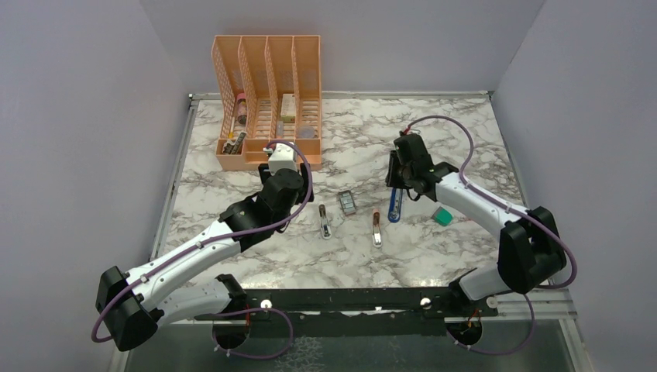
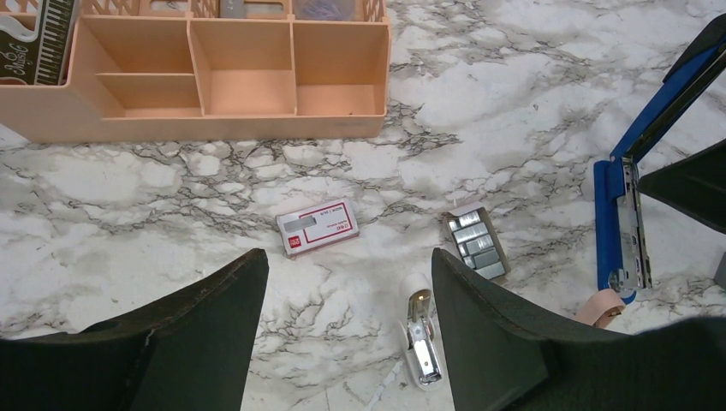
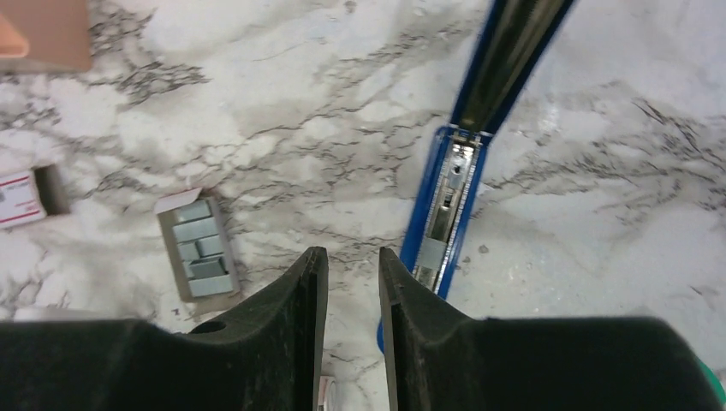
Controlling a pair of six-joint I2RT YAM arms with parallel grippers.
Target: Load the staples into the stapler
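Note:
The blue stapler lies on the marble with its lid swung up and its metal channel bare; a short grey strip sits in the channel. My right gripper hovers just left of the stapler's near end, its jaws a narrow gap apart with nothing between them. The staples' red-and-white box sleeve lies apart from its drawer, which holds several silver staple strips. My left gripper stands wide open above bare marble, between the sleeve and a small white stapler. In the top view the stapler lies below the right gripper.
A peach desk organiser stands at the back left, close to the left wrist. A second small stapler and a teal block lie near the blue stapler. A pink rounded object sits by the stapler's near end.

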